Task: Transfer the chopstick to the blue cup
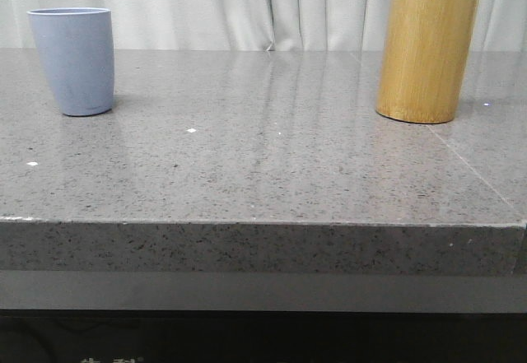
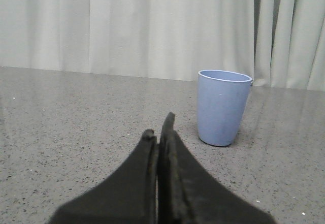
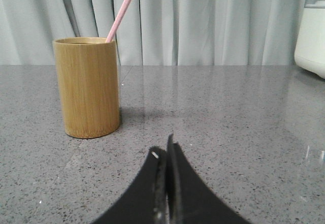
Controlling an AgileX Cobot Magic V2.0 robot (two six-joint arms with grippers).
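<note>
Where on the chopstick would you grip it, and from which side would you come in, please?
Probably the bare pink shaft just above the bamboo holder rim. The chopstick stands in the holder, leaning, its lower part hidden inside. Come from above or the side with the right gripper, now shut, jaws opened across the shaft, then lift along its lean.

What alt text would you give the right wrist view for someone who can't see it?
A pale pink chopstick leans out of a tan bamboo cup standing on a grey speckled table. The shut right gripper sits low in front, holding nothing, curtains behind.
</note>
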